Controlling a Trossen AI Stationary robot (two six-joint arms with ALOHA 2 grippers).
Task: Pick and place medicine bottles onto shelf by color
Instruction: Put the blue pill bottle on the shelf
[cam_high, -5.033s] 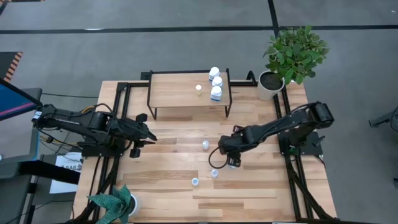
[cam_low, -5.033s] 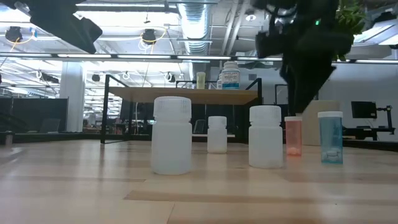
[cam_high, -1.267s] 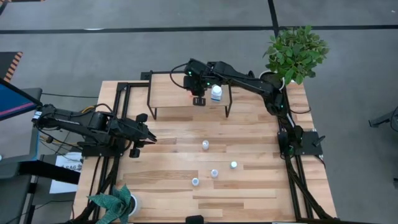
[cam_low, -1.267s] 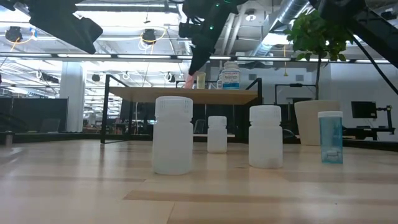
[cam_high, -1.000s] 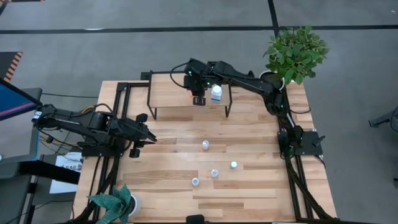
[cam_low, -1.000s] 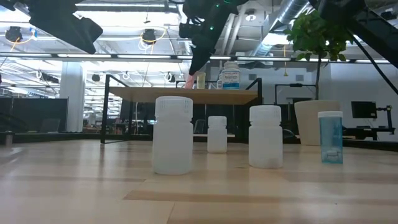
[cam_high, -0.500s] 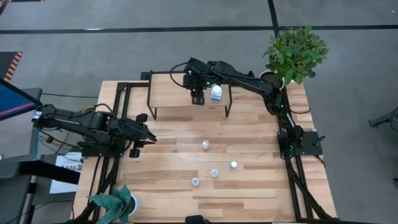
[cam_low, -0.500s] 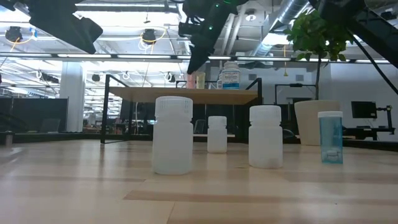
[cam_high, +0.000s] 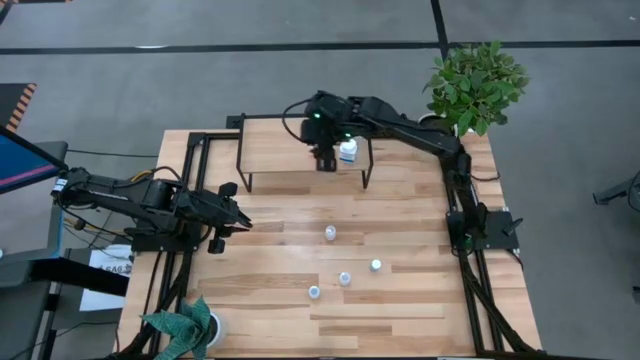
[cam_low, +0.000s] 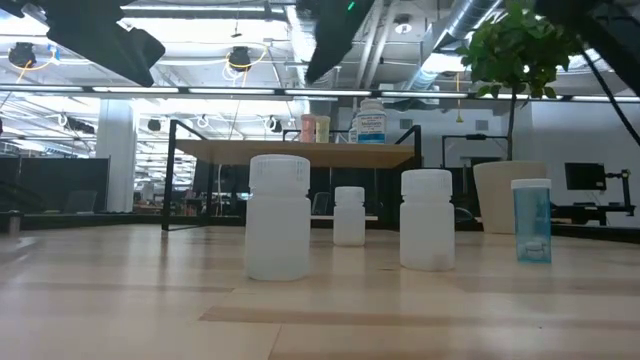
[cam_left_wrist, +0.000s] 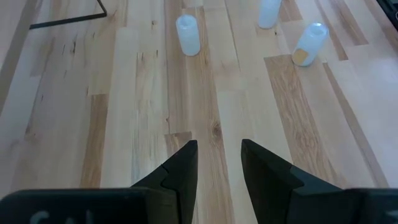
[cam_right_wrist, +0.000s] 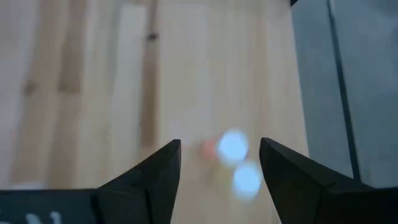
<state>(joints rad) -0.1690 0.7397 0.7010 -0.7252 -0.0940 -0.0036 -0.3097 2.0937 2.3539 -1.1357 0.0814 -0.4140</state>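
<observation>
My right gripper (cam_high: 323, 157) is open and empty above the shelf (cam_high: 280, 145); in the low view it (cam_low: 322, 60) hangs clear above the shelf top (cam_low: 300, 152). An orange-red vial (cam_low: 307, 128) stands upright on the shelf beside a yellowish vial (cam_low: 322, 128) and a white labelled bottle (cam_low: 371, 120). The right wrist view shows blurred caps (cam_right_wrist: 233, 147) below my open fingers. Several small bottles (cam_high: 330, 233) (cam_high: 345, 278) (cam_high: 375, 265) stand on the tabletop. My left gripper (cam_high: 240, 218) waits open at the table's left, facing bottles (cam_left_wrist: 188, 34).
A potted plant (cam_high: 469, 87) stands at the table's far right corner, and another (cam_high: 205, 328) at the near left. In the low view two large white bottles (cam_low: 277, 215) (cam_low: 427, 218), a smaller one (cam_low: 349, 215) and a blue vial (cam_low: 531, 220) stand in front of the shelf.
My right gripper has set the orange-red vial upright on the shelf next to the yellowish vial, let go of it, and gone up and slightly toward the table's right. The vial, tilted a second ago, now stands free on its base.
</observation>
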